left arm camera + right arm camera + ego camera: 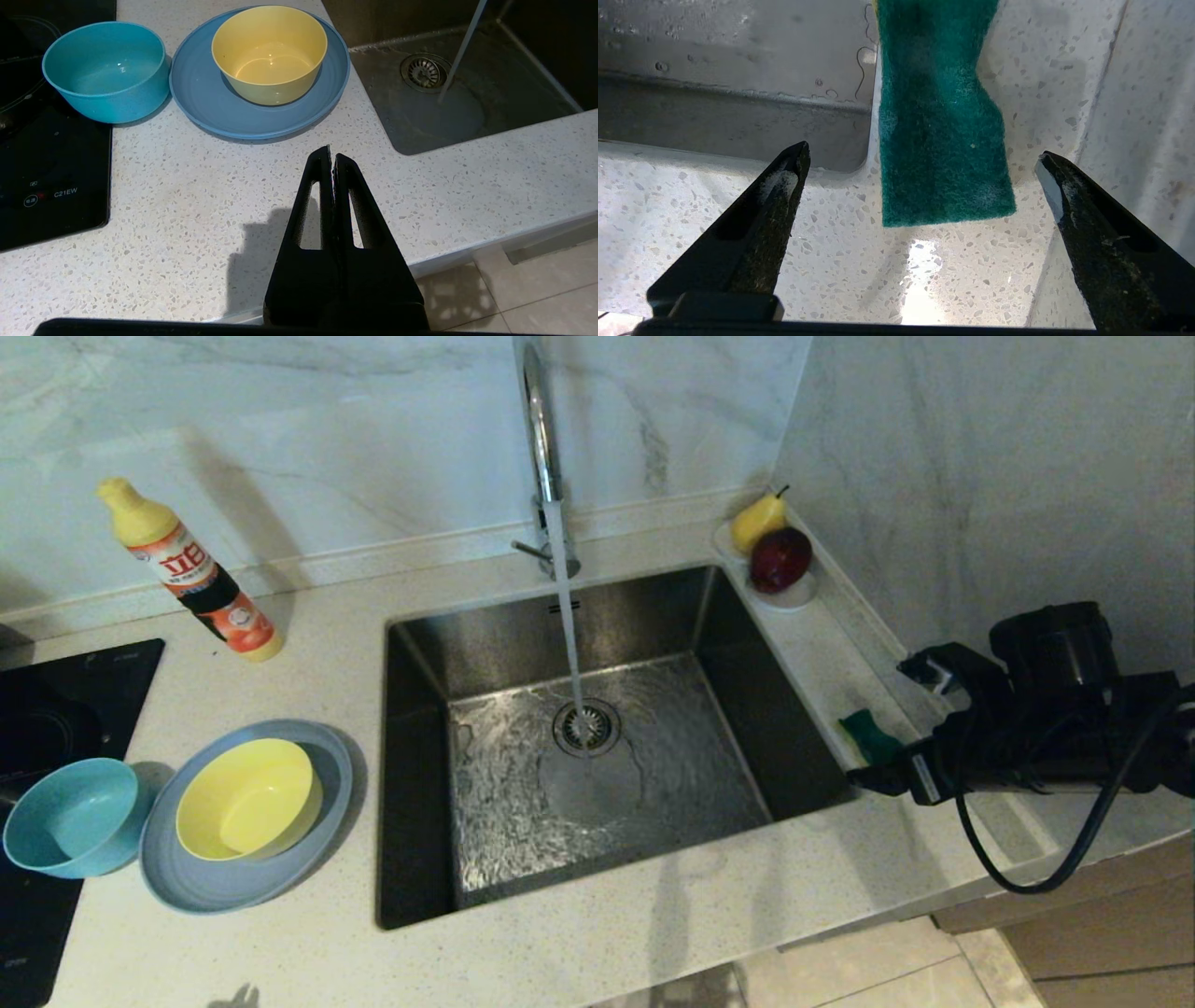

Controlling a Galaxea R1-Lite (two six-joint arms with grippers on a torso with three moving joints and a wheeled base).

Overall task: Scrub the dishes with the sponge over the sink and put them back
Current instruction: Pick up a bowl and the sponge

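I am working this kitchen counter remotely, and I read it from the left side across to the right. My left gripper (332, 161) hangs parked, off the front edge of the counter, its two fingers clenched together on nothing. Just beyond its tips, a little to its left, stands the teal-blue bowl (105, 70), partly on a black cooktop (51, 186). Straight ahead of those tips lies the grey-blue plate (210, 107) with the yellow bowl (269, 51) sitting upright on it. All three look like light, rigid plastic, and I judge them slick once wet, so a pinch over the rim seems the surest hold. A bottle of dish soap (191, 569) stands at the back wall. Further right, past the plate, is the sink (420, 709), with water running from the faucet (541, 429) onto the drain. In the far corner beyond the basin, a small white dish (789, 597) holds a pear and a dark red fruit. On the narrow ledge right of the basin, my right gripper (920, 158) is spread wide and empty. The sponge (941, 140) lies flat on the ledge, dark green face up, directly ahead of the open fingers, its near end between their tips without touching either. It should be soft, light and squashy, so I would close across its narrow waist and expect it to compress.
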